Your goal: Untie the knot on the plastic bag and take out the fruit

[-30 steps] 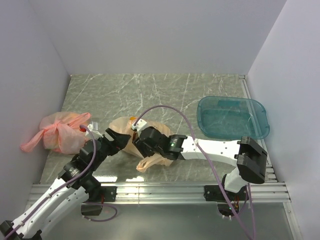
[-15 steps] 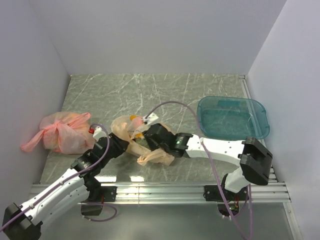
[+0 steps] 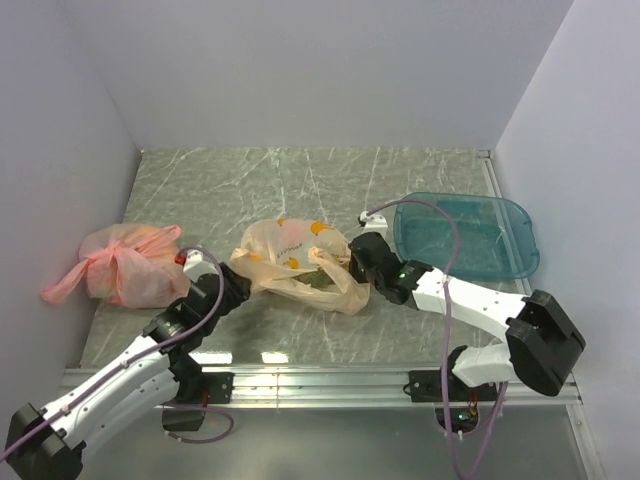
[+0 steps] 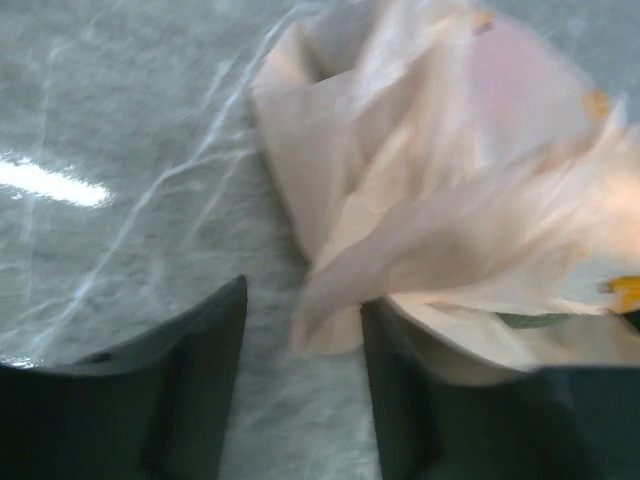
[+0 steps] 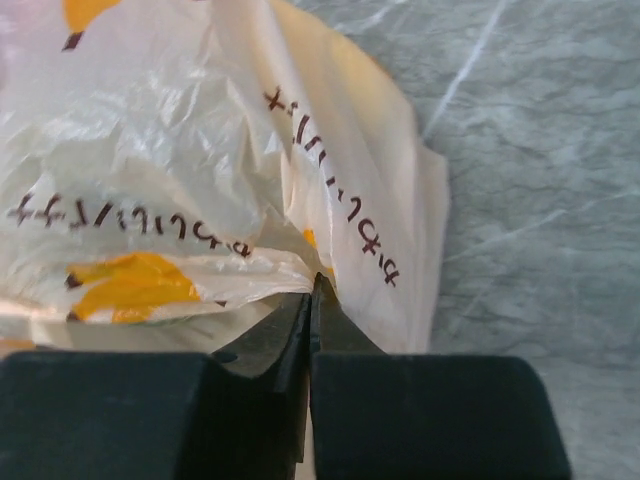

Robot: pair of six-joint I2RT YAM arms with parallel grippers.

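Note:
The plastic bag [image 3: 290,258], pale beige with orange marks, lies spread out in the middle of the table. A dark green patch of fruit [image 3: 318,283] shows through it; other fruit is hidden. I cannot make out the knot. My right gripper [image 3: 348,267] is at the bag's right end, its jaws pressed together on a fold of the bag [image 5: 300,150]. My left gripper [image 3: 238,289] is low at the bag's left edge. In the left wrist view it [image 4: 300,350] stands open, and a loose flap of the bag [image 4: 400,220] hangs beside the right finger [image 4: 400,400].
A pink knotted bag [image 3: 125,263] lies at the left, close to the left arm. At the right, behind the right arm, sits a teal tray [image 3: 465,235]. White walls close in the marbled tabletop [image 3: 300,190].
The right gripper has shut and moved right, drawing the bag out wider and flatter. The left gripper has stayed at the bag's left edge, and its jaws narrowed and then widened again.

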